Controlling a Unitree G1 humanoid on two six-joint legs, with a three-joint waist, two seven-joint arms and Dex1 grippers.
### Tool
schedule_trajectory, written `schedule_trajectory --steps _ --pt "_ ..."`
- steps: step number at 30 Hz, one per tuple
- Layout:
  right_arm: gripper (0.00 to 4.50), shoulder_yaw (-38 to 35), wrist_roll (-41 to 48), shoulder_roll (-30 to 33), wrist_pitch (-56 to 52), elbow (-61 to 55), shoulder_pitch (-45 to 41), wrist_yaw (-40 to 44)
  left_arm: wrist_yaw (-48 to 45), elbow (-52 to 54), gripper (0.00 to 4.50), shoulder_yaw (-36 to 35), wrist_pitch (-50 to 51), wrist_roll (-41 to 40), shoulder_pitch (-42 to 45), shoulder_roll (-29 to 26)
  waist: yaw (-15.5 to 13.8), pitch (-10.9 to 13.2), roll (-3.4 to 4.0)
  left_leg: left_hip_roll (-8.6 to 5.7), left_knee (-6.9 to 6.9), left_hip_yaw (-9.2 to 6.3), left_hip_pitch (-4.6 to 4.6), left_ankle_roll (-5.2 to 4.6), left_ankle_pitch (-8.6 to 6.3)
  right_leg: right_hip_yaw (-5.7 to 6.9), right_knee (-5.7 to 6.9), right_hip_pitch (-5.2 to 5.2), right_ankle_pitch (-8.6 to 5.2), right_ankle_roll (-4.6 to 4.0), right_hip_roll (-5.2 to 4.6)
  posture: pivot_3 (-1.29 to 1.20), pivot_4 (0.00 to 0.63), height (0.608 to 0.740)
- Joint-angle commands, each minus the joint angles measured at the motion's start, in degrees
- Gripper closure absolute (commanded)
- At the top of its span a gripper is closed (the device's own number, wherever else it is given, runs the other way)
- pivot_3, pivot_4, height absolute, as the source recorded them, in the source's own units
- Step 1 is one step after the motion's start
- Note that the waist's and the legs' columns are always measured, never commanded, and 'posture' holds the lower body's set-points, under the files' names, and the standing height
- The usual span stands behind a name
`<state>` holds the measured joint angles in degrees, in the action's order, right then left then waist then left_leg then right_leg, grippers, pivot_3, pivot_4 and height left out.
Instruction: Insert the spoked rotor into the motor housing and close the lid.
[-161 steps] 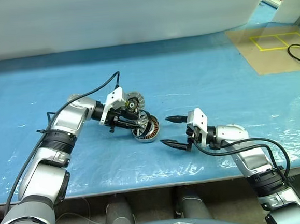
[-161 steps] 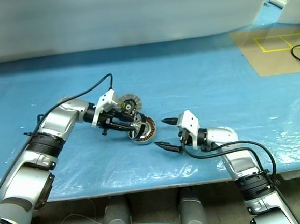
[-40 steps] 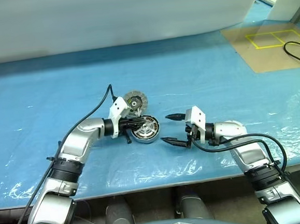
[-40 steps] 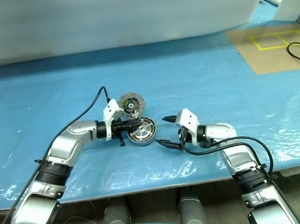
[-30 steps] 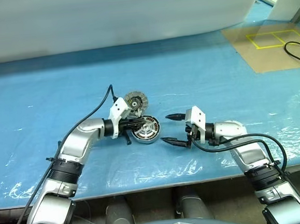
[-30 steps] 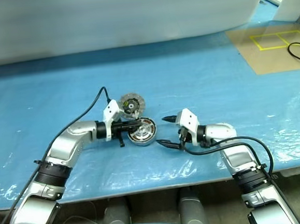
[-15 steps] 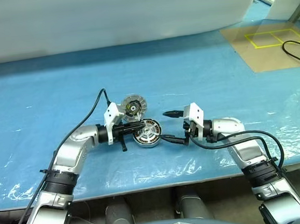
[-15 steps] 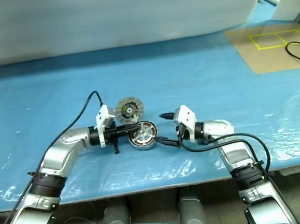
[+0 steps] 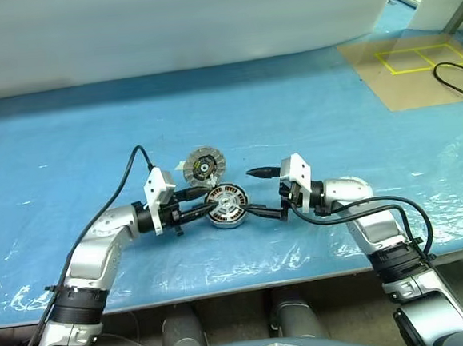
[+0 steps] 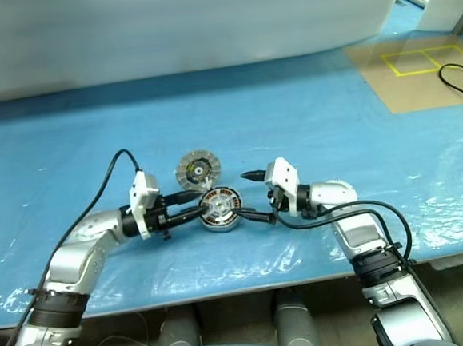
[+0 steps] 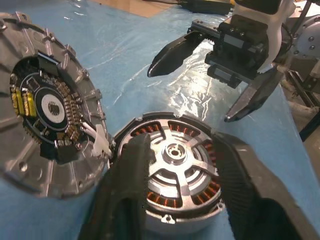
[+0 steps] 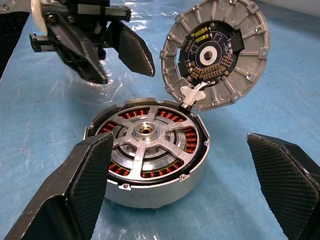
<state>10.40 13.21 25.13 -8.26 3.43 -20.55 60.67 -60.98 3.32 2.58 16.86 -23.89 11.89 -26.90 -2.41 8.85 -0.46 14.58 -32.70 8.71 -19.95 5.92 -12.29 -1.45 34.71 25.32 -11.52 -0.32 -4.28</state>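
The left gripper (image 9: 200,203) is lying low over the blue table cover (image 9: 308,127), pointing toward the motor housing (image 9: 227,206), which is sitting near the table's front edge between the two arms. Its two black fingers (image 11: 131,175) are standing apart on either side of the housing's near rim, pinching nothing; whether a fingertip is brushing the rim is hard to tell. The spoked rotor (image 12: 146,136) is sitting inside the housing, its silver hub at the centre and the copper windings showing between the spokes. At about 11 o'clock from the housing, the lid (image 9: 199,164) is standing tilted up off the table, its ribbed face with the green-yellow centre turned toward the housing; a small white tab (image 12: 191,92) is joining its lower edge to the housing's rim. At 3 o'clock from the housing, the right gripper (image 9: 259,192) is facing it with fingers spread wide and empty, one fingertip (image 9: 253,172) hanging above the table cover, the other (image 9: 254,210) low, just beside the housing's rim.
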Motion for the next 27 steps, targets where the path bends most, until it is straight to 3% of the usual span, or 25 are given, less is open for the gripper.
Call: schedule_trajectory --steps 1,4,5,19,22,27 --pt "0.00 -0.04 1.23 -0.70 0.07 0.09 -1.60 0.68 1.01 2.94 1.15 -2.65 -3.37 -0.91 -2.63 -0.31 0.02 0.00 0.00 0.00 0.00 0.00 0.00 0.00 0.00 0.00 0.00 0.00 0.00 0.00 0.00 0.00 0.150 0.740" --pt "0.00 0.05 1.46 -1.31 -0.28 1.09 -2.53 1.15 2.38 3.48 0.14 -3.91 -6.44 -0.50 -5.02 0.08 0.02 0.00 0.00 0.00 -0.01 0.01 0.00 -0.01 0.00 0.00 0.01 0.00 0.00 0.00 0.00 0.00 0.150 0.740" --pt "0.00 0.04 1.57 -1.39 -0.38 1.33 -2.73 1.31 2.89 3.75 0.05 -4.20 -7.21 -0.42 -5.66 0.21 0.02 0.00 0.00 0.01 -0.01 0.01 0.01 -0.01 0.00 0.00 0.01 0.00 0.00 0.00 0.00 0.00 0.150 0.740" --pt "0.00 -0.35 1.82 -2.03 -2.01 4.47 -4.93 3.14 9.67 3.67 0.05 -10.81 -3.36 -3.61 -9.83 -0.99 0.05 0.00 0.00 0.04 -0.04 0.02 0.03 -0.01 0.00 0.00 0.05 0.00 0.00 0.00 0.02 0.00 0.150 0.740" --pt "0.00 -0.40 1.71 -1.86 -1.96 4.05 -4.37 3.14 9.78 2.78 0.65 -13.36 -2.21 -5.31 -10.22 -1.73 0.06 0.00 0.00 0.05 -0.03 0.02 0.04 -0.01 0.00 0.00 0.04 0.00 0.00 0.00 0.04 0.00 0.150 0.740" --pt "0.00 -0.21 1.44 -1.60 -1.85 3.58 -3.86 3.00 12.10 -0.65 2.34 -16.83 -1.00 -7.44 -8.59 -1.20 0.03 0.00 0.00 0.05 -0.04 0.03 0.04 -0.01 0.00 0.01 0.05 0.00 0.00 0.00 0.05 0.00 0.150 0.740"
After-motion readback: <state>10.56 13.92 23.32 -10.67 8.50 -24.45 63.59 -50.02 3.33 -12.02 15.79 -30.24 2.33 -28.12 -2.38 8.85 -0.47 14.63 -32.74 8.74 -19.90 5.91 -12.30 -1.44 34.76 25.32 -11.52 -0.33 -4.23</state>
